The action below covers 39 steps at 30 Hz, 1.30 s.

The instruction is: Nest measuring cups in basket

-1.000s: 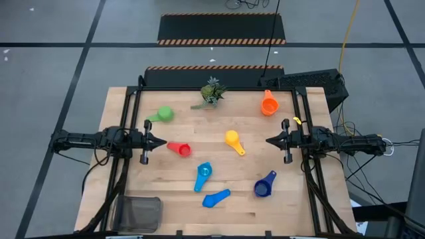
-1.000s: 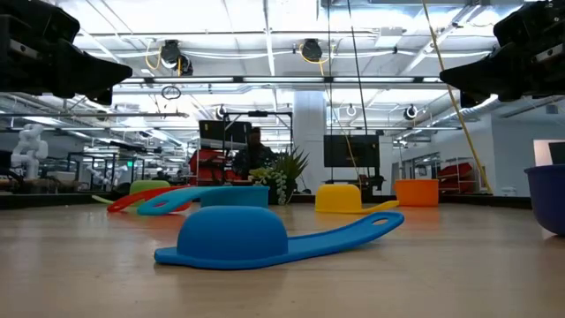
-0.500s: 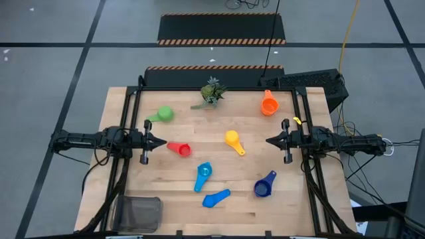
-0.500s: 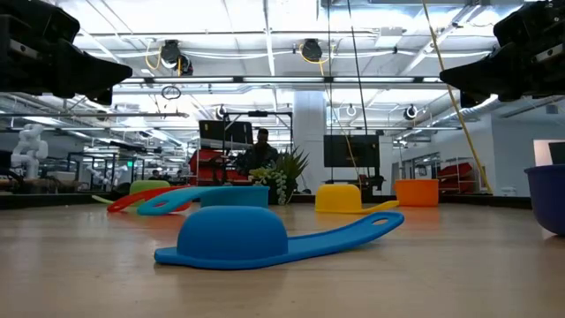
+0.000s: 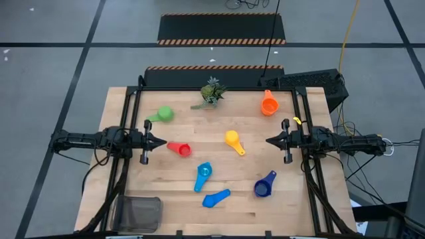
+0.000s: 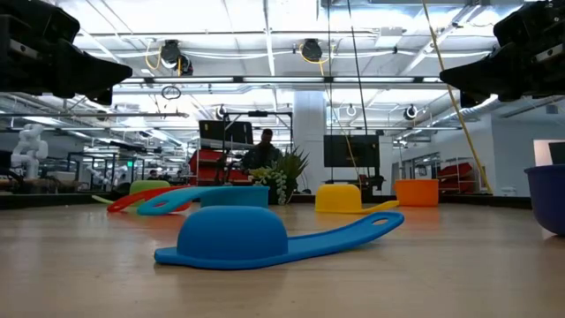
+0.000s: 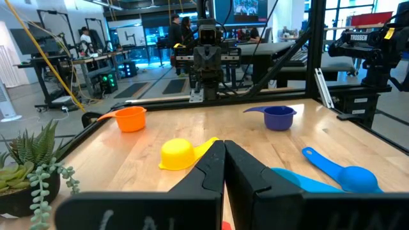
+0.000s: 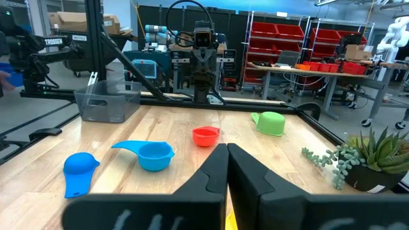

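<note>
Several measuring cups lie scattered on the wooden table: green [image 5: 163, 114], orange [image 5: 268, 104], red [image 5: 180, 149], yellow [image 5: 232, 140], light blue [image 5: 203, 174], blue [image 5: 216, 198] lying upside down, dark blue [image 5: 263, 186]. The see-through grey plastic basket [image 5: 137, 212] stands at the near left corner. My left gripper [image 5: 161, 141] hovers shut at the left side, above the table near the red cup. My right gripper [image 5: 269, 141] hovers shut at the right side, facing it. Neither touches anything.
A small potted plant [image 5: 211, 92] stands at the far edge, middle. A black box [image 5: 317, 83] sits off the far right corner. Black frame rails [image 5: 130, 119] run along both sides. The yellow cup lies between the two grippers.
</note>
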{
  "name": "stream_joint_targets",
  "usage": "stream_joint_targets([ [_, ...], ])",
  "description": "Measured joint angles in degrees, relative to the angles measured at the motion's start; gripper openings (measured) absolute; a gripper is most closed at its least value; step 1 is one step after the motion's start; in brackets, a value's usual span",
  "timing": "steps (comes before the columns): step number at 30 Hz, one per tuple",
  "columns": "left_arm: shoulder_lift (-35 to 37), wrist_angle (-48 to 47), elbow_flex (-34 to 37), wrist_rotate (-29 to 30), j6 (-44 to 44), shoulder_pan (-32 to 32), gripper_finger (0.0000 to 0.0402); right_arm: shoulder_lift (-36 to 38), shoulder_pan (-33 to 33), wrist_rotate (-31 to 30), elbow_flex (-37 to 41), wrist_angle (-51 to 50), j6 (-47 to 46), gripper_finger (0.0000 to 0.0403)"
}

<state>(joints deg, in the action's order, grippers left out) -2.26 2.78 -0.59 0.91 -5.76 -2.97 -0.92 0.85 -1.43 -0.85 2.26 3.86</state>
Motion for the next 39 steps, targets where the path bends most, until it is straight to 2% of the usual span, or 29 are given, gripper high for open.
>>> stream_joint_targets([
  [19, 0.00, 0.50, -0.01, 0.02, -0.77, -0.01, 0.0008, 0.00, 0.00, 0.02, 0.00, 0.00, -0.02, 0.0000],
  [34, 0.00, 0.32, -0.01, 0.02, 3.89, -0.01, 0.0008, -0.01, 0.00, 0.00, -0.01, 0.03, 0.00, 0.0000],
  [39, 0.00, 1.74, -0.01, 0.21, 10.33, -0.01, 0.0008, -0.01, -0.01, 0.00, 0.00, 0.04, 0.00, 0.0000],
])
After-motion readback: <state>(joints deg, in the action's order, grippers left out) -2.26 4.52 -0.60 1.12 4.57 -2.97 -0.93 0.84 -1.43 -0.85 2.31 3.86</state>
